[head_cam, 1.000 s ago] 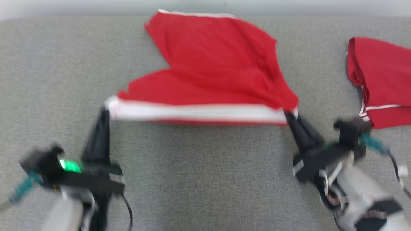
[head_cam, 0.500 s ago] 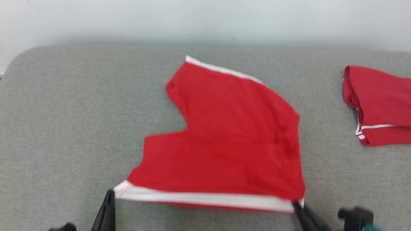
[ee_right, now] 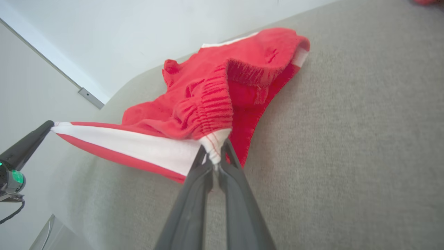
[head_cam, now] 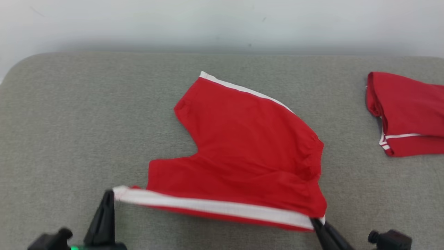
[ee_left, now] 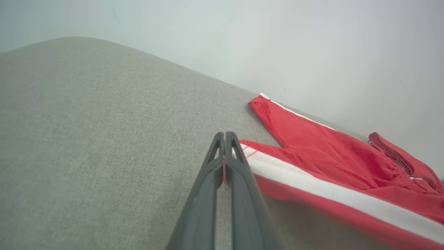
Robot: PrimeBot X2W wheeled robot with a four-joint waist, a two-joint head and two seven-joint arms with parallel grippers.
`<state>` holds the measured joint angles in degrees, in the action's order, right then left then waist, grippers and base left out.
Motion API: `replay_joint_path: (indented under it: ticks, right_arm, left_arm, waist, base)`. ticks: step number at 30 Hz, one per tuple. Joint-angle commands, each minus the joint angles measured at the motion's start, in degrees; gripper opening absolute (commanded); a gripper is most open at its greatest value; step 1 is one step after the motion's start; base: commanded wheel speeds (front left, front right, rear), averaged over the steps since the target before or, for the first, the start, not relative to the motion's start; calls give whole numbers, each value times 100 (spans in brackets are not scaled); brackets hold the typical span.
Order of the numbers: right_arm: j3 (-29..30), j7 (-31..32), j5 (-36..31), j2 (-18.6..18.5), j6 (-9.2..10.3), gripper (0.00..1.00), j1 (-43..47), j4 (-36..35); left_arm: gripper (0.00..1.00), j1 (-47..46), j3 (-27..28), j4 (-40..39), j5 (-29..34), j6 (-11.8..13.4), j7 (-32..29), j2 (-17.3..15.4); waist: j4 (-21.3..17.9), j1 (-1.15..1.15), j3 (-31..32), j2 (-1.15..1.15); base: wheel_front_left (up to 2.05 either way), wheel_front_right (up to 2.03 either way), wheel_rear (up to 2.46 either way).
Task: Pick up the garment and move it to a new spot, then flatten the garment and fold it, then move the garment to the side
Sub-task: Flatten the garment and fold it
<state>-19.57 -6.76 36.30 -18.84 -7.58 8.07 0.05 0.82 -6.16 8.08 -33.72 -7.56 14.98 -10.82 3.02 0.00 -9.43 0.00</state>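
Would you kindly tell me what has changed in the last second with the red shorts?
The head camera tilted up, shifting the whole picture. Judged against the other red garment, the white stripe of the shorts has been drawn toward the robot, spreading the cloth out. Unchanged: the left gripper and right gripper stay shut on the stripe's ends; that garment lies untouched.

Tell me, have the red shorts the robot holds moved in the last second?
Yes. Against the folded red garment at the right, the shorts have slid toward the robot, dragged by the left tool and the right tool.
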Motion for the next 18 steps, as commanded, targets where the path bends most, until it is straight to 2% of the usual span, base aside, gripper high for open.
replay_joint_path:
  ticks: [1,8,14,18]
  right_arm:
    - [88,-66,68,3,19,0,-135,-152]
    - [178,108,273,186,18,0,-877,-230]
    - [304,430,354,529,18,0,-1900,371]
    - [391,553,439,795,18,0,-2437,745]
  left_arm:
    - [0,-263,-28,-74,40,19,25,-142]
    - [0,-1645,-508,-16,-188,18,-174,-793]
    - [0,-3152,-998,640,-449,18,-658,-1296]
    - [0,-3846,-1161,1092,-565,19,-823,-1420]
  waist:
    - [-151,0,-79,0]
    - [-555,0,-323,0]
    - [-947,0,-781,0]
    - [-1116,0,-1014,0]
  base:
    - [0,0,0]
    - [0,0,0]
    - [0,0,0]
    - [0,0,0]
